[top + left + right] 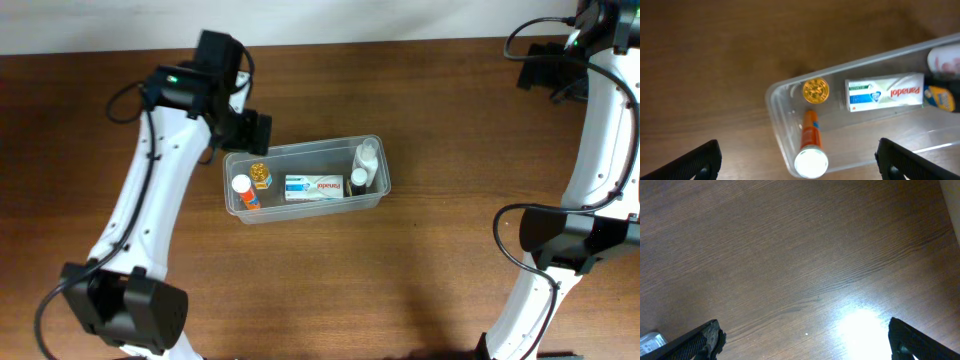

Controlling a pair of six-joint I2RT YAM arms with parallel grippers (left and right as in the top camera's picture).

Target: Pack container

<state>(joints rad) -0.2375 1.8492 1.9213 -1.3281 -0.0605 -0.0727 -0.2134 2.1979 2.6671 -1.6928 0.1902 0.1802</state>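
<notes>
- Overhead view: the container (300,148) sits mid-scene, and packing looks close to finished, since no loose item shows.
- Left gripper (250,128) hangs over its left end, spread wide and empty; right gripper (805,342) is equally wide and empty, far right.
- Next: move the left arm back to the left, away from the container.
- Inside: orange bottle (810,135), gold-lidded jar (815,91), Panadol box (885,92), and perhaps two small bottles (364,165) at the right end.

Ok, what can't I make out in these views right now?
- Left wrist: the right end of the clear plastic rectangular container runs off the frame; the white bottle there is blurred.
- Overhead: print on the white and blue cardboard box is too small.
- Right wrist: a pale thing at the lower left edge is cut off, unidentifiable.
</notes>
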